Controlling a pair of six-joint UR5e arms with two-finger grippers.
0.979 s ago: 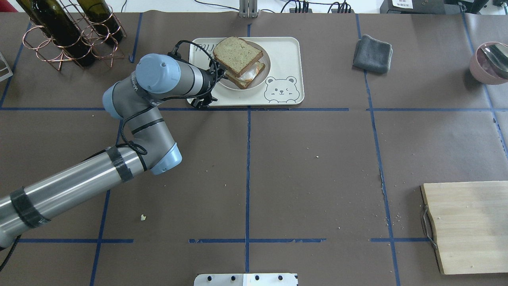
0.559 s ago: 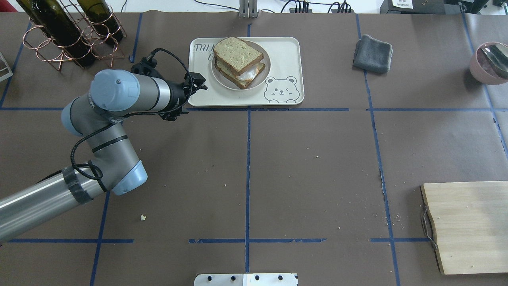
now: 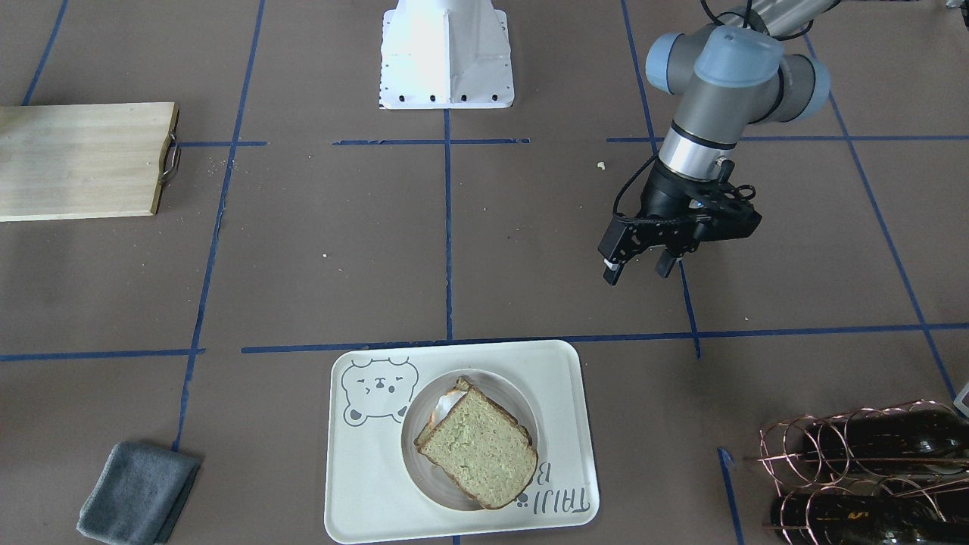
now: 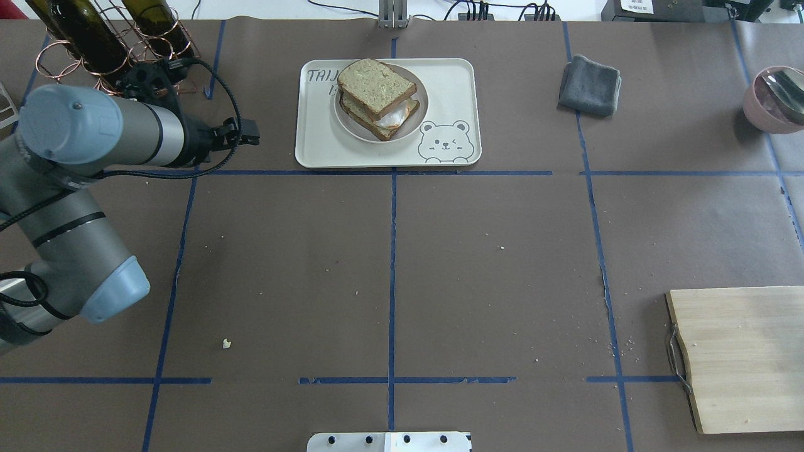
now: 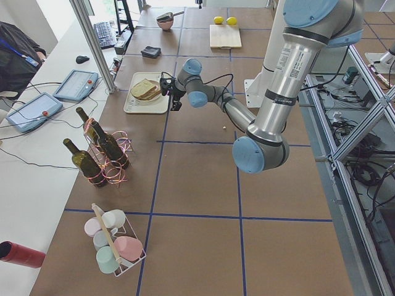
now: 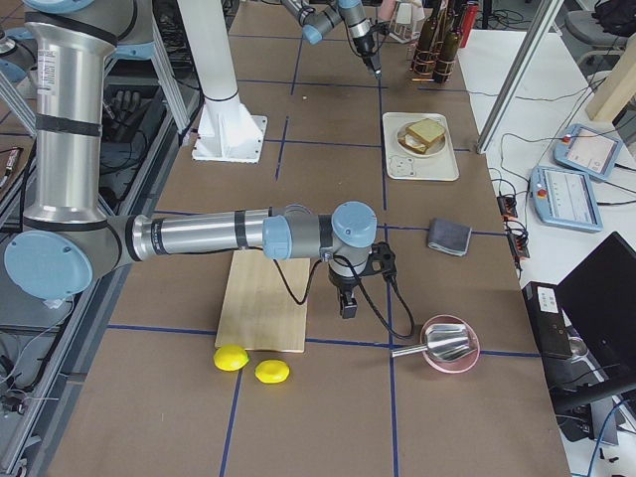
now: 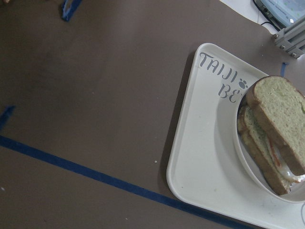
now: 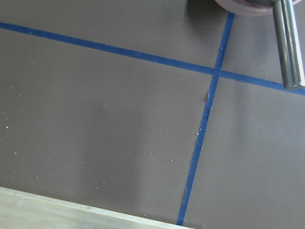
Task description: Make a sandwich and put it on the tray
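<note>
Left end effector (image 3: 637,271) hovers right of centre, fingers apart, empty; sandwich (image 3: 477,446) sits assembled on tray (image 3: 363,484), lower centre, so task looks done.

A table covered in brown paper (image 4: 490,263), marked into squares by blue tape lines (image 4: 392,276). A pale wooden cutting board (image 4: 741,358) lies flat at one corner, with two yellow lemons (image 6: 231,358) just beside one short edge. At the same end of the table, a pink bowl (image 4: 763,103) holds a shiny metal utensil (image 4: 785,91). A folded grey cloth (image 4: 590,85) lies well apart from the board. At the opposite end, a copper wire rack (image 3: 795,446) holds dark green wine bottles (image 5: 85,165), and a wire basket (image 5: 137,256) holds pastel cups (image 5: 126,246). Small crumbs dot the paper, one larger pale crumb (image 4: 227,343) among them.
</note>
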